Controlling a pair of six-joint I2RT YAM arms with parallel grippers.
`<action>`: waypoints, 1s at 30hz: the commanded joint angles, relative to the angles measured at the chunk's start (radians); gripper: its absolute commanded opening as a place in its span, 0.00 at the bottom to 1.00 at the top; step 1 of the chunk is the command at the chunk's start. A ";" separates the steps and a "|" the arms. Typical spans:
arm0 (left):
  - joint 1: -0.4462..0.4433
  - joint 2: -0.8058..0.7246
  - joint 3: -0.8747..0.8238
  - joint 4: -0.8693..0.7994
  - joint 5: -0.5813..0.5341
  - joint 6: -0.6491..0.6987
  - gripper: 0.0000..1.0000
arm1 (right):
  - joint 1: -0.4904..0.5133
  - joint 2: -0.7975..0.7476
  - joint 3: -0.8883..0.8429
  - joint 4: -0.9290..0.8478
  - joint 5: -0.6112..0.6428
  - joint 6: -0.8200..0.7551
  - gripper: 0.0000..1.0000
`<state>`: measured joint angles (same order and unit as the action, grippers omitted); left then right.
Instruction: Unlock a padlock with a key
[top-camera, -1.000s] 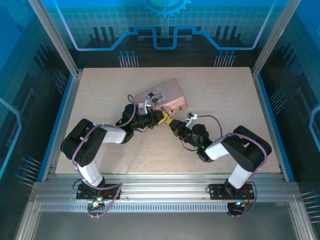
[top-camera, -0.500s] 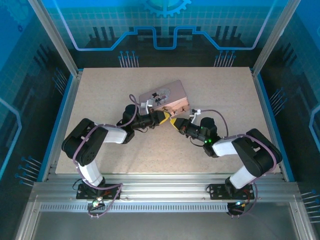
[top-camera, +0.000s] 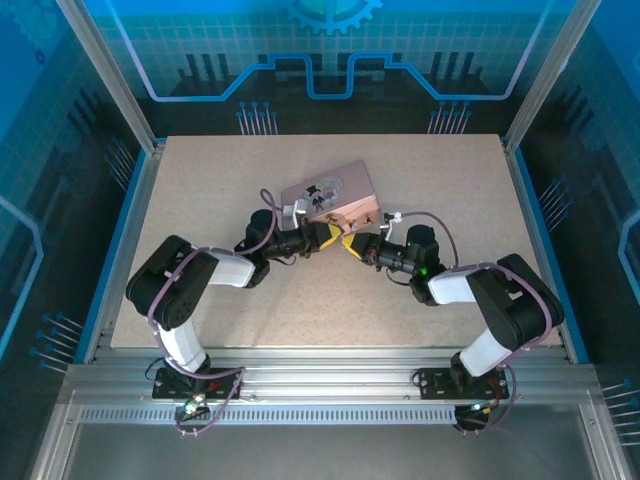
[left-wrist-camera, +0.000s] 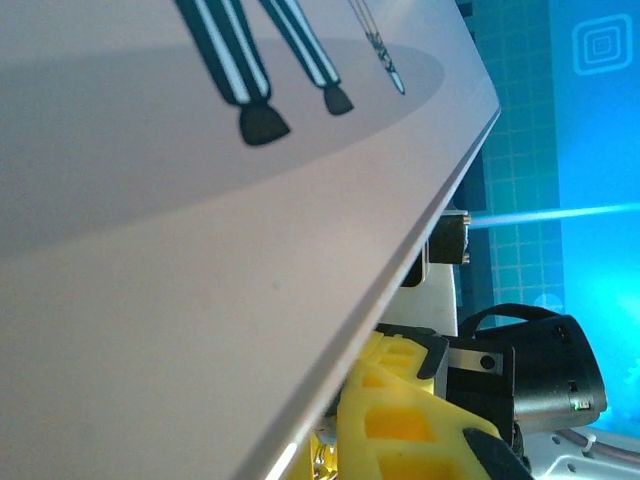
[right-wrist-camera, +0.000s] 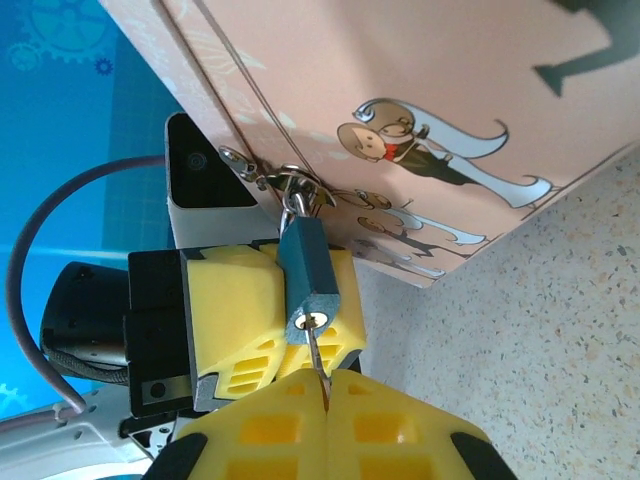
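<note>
Padlock (right-wrist-camera: 308, 272) hangs off the clasp (right-wrist-camera: 290, 190) on the pink box (right-wrist-camera: 430, 90) front, keyhole end facing the R gripper (right-wrist-camera: 322, 392). L gripper (top-camera: 322, 236) fingers are closed on the lock body, one each side, steadying it. R fingers are pinched shut on the key (right-wrist-camera: 319, 358), blade in line w/ the lock's long axis, tip at the keyhole. It seems partly in, but depth is hard to read. Next move is prob. R arm's: push along that axis, then twist.

You're looking at the padlock (right-wrist-camera: 308, 272): small teal-grey body, hanging by its shackle from the pink box's clasp (right-wrist-camera: 285, 185), keyway facing the key (right-wrist-camera: 318, 352). That thin silvery blade is meeting the keyway tip-first, its other end sitting pinched in the right gripper (right-wrist-camera: 325, 388).
</note>
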<state>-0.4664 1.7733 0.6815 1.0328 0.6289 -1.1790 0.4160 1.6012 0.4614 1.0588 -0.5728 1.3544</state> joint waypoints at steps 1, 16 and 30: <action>-0.029 0.018 0.007 0.042 0.114 -0.016 0.06 | -0.036 0.063 0.039 0.159 -0.014 0.090 0.00; -0.047 0.012 0.015 0.029 0.167 -0.011 0.05 | 0.006 0.051 0.213 -0.143 0.075 -0.015 0.00; -0.031 -0.011 0.011 -0.151 0.110 0.071 0.06 | -0.012 -0.064 0.126 -0.335 0.068 -0.163 0.25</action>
<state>-0.4564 1.7908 0.6846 0.9730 0.6151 -1.1511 0.4114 1.6157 0.5953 0.7910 -0.5697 1.2911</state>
